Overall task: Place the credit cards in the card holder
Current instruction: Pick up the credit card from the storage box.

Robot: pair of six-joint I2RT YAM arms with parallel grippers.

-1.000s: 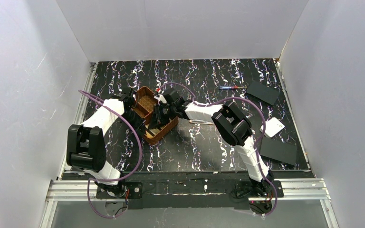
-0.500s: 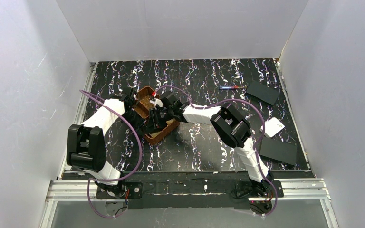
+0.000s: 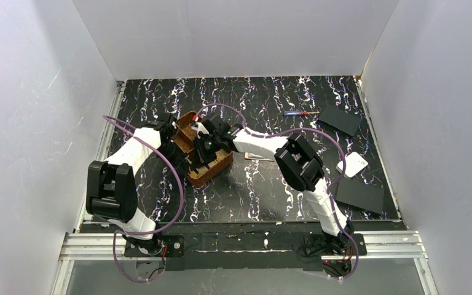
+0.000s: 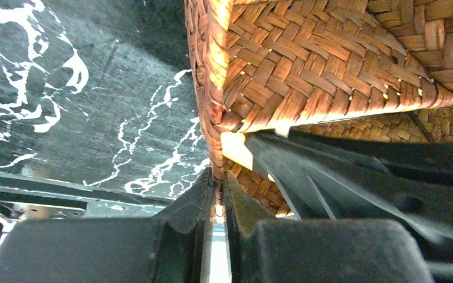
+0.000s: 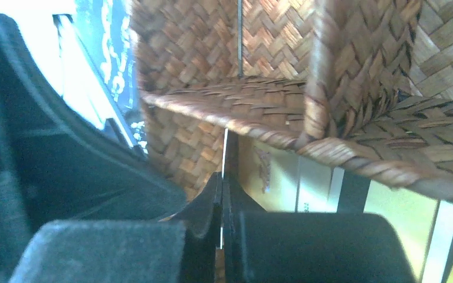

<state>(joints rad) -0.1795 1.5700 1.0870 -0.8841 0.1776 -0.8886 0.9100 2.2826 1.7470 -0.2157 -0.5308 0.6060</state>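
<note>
Currently pinched: the right gripper (image 5: 222, 203) has its fingers pressed together on what looks like a thin, flat, rectangular credit card (image 5: 225, 154), seen edge-on as a pale sliver.
Left gripper: the left gripper (image 4: 215, 200) is clamped tight on a side wall of the brown woven two-compartment tray (image 4: 307, 88), apparently to steady it.
Where the cards are: more gold-and-cream credit cards (image 5: 389, 215) show below a woven rim in the right wrist view. As far as can be told, they are in the compartment where the right gripper works.
Card holder: it cannot be picked out for certain in any view.
Handling: a card should be very light and stiff enough to stay flat, yet springy and slick on its faces. The woven floor probably gives little room to get under it.
Where to hold: by one edge, with a finger on each face, deep enough that it cannot pivot.
Risk: a shallow pinch could let the card swivel or slip against the tray's rim.
</note>
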